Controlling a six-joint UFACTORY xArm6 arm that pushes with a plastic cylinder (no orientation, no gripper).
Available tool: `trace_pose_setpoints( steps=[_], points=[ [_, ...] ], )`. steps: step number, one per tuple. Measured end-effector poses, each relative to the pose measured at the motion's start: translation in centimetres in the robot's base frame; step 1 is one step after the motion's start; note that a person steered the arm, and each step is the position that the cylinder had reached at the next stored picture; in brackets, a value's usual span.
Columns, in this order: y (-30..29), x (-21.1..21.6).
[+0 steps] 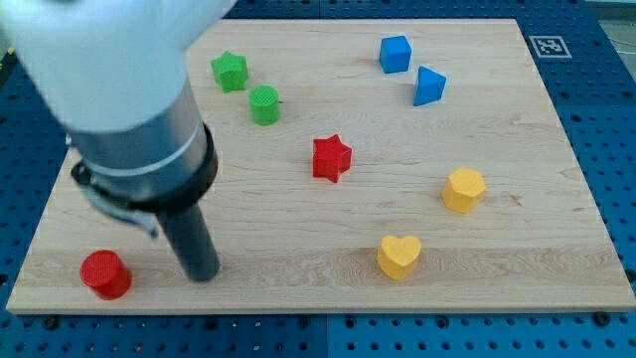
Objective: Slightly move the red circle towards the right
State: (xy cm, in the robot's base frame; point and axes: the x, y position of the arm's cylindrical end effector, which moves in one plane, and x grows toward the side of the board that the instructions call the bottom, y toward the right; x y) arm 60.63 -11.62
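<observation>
The red circle [104,273] sits near the board's bottom left corner. My tip [202,275] rests on the board just to the right of the red circle, with a gap between them. The arm's grey body rises from it toward the view's top left and hides that part of the board.
A red star [331,158] sits mid-board. A green star [230,71] and a green circle [264,104] lie at the upper left. A blue cube [395,54] and a blue triangle [428,87] lie upper right. A yellow hexagon [463,189] and a yellow heart [398,257] lie lower right.
</observation>
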Motion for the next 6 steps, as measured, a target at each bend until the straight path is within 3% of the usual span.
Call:
trace_pose_setpoints(
  steps=[6],
  points=[
    [-10.0,1.2]
  ],
)
